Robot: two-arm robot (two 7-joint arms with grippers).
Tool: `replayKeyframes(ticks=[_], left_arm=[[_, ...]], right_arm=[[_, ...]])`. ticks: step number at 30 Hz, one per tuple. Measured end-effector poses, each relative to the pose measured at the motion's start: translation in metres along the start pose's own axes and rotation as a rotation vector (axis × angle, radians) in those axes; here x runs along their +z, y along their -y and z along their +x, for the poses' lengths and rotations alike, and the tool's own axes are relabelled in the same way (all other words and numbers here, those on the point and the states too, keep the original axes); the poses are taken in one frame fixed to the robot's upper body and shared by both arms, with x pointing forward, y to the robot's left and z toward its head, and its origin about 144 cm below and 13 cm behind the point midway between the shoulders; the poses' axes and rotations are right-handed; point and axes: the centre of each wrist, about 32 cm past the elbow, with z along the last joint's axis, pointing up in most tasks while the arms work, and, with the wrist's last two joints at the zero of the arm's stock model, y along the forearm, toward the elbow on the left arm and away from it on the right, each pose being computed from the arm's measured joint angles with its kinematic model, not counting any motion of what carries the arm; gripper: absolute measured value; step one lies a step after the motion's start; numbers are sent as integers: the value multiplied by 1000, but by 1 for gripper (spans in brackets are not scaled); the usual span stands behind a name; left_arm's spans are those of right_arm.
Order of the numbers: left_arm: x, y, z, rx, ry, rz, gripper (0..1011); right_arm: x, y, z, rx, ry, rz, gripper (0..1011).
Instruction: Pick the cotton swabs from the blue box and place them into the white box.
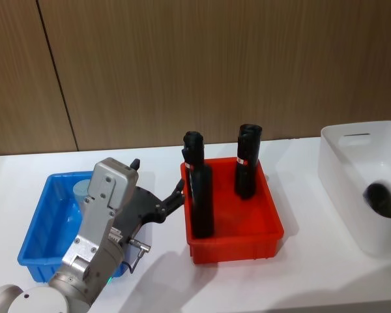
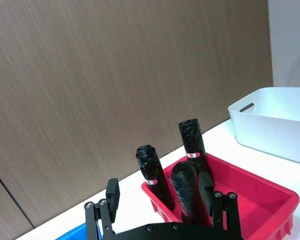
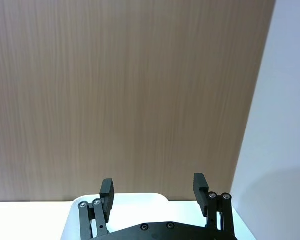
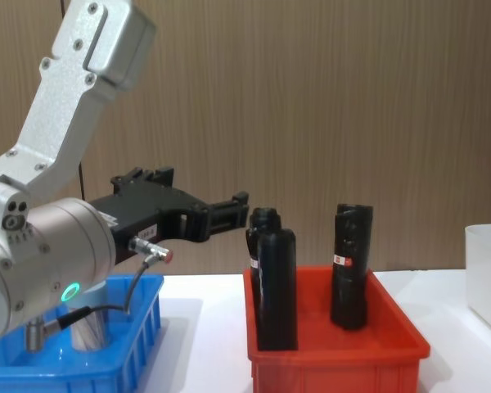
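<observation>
1. Although the task calls for several jars, only 1 jar of cotton swabs (image 1: pixel 85 190) can be made out, standing upright in the far part of the blue box (image 1: pixel 36 229), partly hidden behind the left arm; its pale lid shows in the head view and its clear base in the chest view.
2. The left gripper (image 4: pixel 239 208) hangs above the table between the blue box and the red bin (image 1: pixel 267 235), level with the necks of the black bottles (image 1: pixel 201 195). Its fingers are spread apart and hold nothing.
3. The right gripper (image 3: pixel 154 190) is raised near the white box (image 1: pixel 342 189), fingers parted and unloaded.
4. Handling judgement: the jar is probably light and rigid, with smooth plastic walls that may slip under hard pads. It could tip if nudged off-centre.
5. Recommended hold: across the cylinder wall just under the lid, fingers descending from above, with moderate closing force.
6. The jar sits close to the box wall, so finger clearance on that side looks limited.
7. Contents of the white box cannot be confirmed.
</observation>
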Motion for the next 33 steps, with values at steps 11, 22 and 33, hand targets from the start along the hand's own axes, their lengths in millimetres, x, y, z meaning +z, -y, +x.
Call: replayKeyframes(ticks=[11,22,33], left_arm=[[0,0,0,0,0,0,1000],[0,0,0,0,0,0,999],[0,0,0,0,0,0,1000]], right_arm=[[-1,3,6,-21,6,3,1001],[-1,4,8,-29,9,6,1001],[-1,5,9,-33,10,7,1001]])
